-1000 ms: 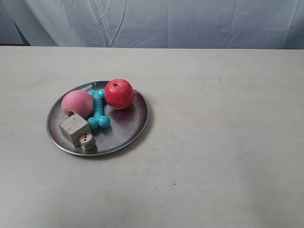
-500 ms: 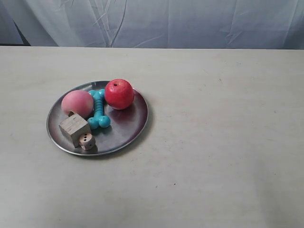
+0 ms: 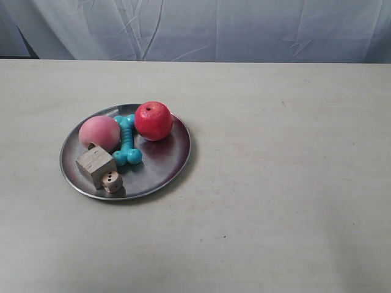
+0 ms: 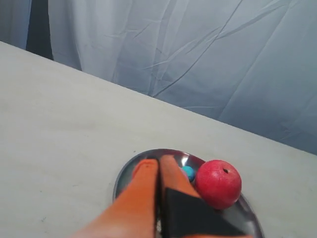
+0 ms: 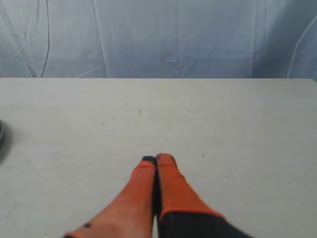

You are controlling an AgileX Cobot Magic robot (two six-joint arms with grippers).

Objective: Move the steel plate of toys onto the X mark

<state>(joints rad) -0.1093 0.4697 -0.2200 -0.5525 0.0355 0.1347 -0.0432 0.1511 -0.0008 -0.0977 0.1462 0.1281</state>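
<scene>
The steel plate (image 3: 160, 166) lies left of centre on the table, seen in the exterior view. On it are the red apple (image 3: 153, 121), pink peach (image 3: 99, 132), turquoise bone (image 3: 126, 141), wooden cube (image 3: 95, 166) and small die (image 3: 111, 180). My left gripper (image 4: 159, 161) is shut and empty; it is held up short of the plate (image 4: 124, 171) and hides most of the bone (image 4: 187, 172). My right gripper (image 5: 156, 158) is shut over bare table. A tiny dark speck (image 3: 224, 237) marks the table; I cannot tell whether it is the X mark.
A wrinkled pale blue cloth (image 3: 244, 27) hangs behind the table's far edge. The plate's rim (image 5: 1, 134) just shows at the side of the right wrist view. Neither arm appears in the exterior view.
</scene>
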